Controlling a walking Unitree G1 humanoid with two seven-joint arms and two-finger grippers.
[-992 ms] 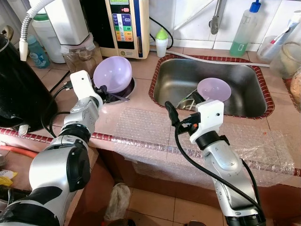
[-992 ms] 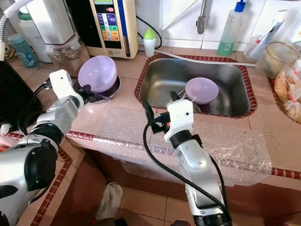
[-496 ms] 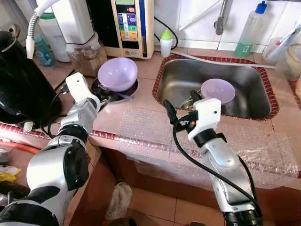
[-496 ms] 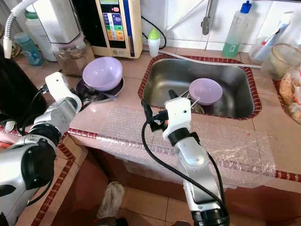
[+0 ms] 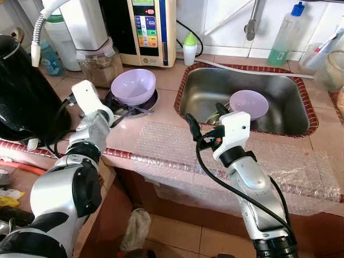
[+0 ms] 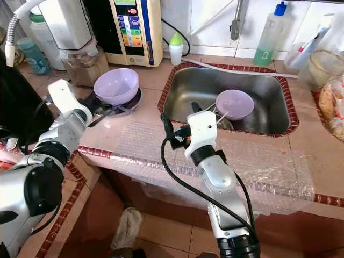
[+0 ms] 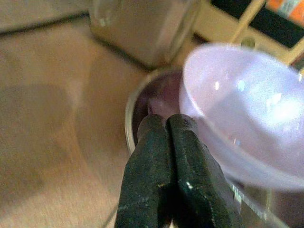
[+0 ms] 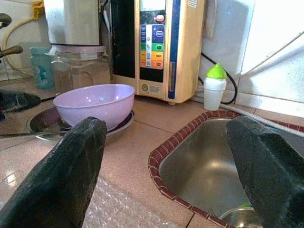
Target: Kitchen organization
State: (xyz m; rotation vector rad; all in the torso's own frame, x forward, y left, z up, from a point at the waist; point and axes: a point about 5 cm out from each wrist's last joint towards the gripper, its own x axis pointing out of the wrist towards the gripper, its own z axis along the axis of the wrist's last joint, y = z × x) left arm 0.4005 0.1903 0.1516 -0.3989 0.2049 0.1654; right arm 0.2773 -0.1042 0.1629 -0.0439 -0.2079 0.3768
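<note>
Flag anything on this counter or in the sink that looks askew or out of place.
The purple bowl on the counter sits tilted on a dark plate, one side lifted, with a utensil poking out beneath it. A second purple bowl lies in the sink. Bubble wrap drapes over the counter edge.

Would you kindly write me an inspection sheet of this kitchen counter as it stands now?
Surface: tiled counter with bubble wrap along the front edge.
Job's things: purple bowl on a dark plate beside the sink; second purple bowl inside the sink.
Clutter: green soap bottle, small green-capped bottle, glass jar.
Grippers: left gripper shut at the plate's rim; right gripper open by the sink's near edge.
Cables: black cable looped along the right arm.
Surroundings: water ionizer, black kettle, tiled wall.
</note>
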